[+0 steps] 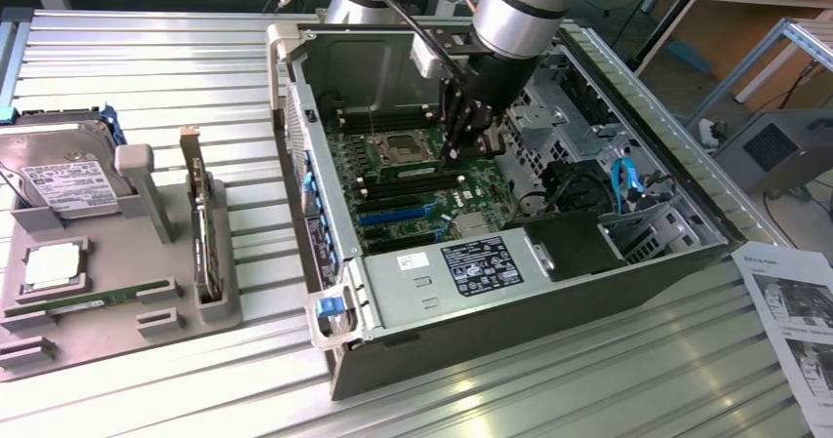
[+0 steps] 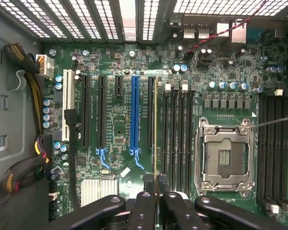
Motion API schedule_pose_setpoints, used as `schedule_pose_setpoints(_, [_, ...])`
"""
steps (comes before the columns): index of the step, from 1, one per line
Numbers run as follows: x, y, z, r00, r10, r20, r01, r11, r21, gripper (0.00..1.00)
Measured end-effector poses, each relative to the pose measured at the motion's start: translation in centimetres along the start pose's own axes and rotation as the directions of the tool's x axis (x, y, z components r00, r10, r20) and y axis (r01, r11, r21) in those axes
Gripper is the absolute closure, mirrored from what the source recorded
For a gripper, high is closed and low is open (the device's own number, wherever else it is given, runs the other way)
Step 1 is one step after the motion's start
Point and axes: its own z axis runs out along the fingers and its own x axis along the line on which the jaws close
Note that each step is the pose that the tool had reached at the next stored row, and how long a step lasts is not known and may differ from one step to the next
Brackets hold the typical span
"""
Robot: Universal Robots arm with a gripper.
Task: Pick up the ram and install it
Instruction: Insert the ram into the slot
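The ram (image 2: 156, 124) appears edge-on in the wrist view as a thin greenish line running out from between my fingers. My gripper (image 2: 156, 186) is shut on it. The stick hangs above the green motherboard (image 2: 120, 129), alongside the row of black memory slots (image 2: 177, 134) and beside the empty processor socket (image 2: 224, 158). In the exterior view my gripper (image 1: 469, 143) reaches down into the open computer case (image 1: 677, 194), just to the exterior view's right of the socket (image 1: 394, 147).
On the exterior view's left, a grey fixture tray (image 1: 143, 292) holds a hard drive (image 1: 59, 179), a silver processor chip (image 1: 50, 265), an upright dark card (image 1: 202, 233) and a green stick (image 1: 98, 298). The power supply (image 1: 475, 262) and blue cables (image 1: 622, 179) crowd the case. A paper sheet (image 1: 794, 311) lies at the right.
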Motion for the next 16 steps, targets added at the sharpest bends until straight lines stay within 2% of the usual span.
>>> schedule_pose_setpoints(3, [0.0, 0.0, 0.02, 1.0, 0.0, 0.0002, 0.0, 1.0, 0.0001, 0.87])
schedule_pose_setpoints(7, [-0.2, -0.03, 0.64, 1.0, 0.0, 0.0002, 0.0, 1.0, 0.0001, 0.87])
schedule_pose_setpoints(16, [-0.58, -0.07, 0.95, 1.0, 0.0, 0.0006, 0.0, 1.0, 0.0001, 0.87])
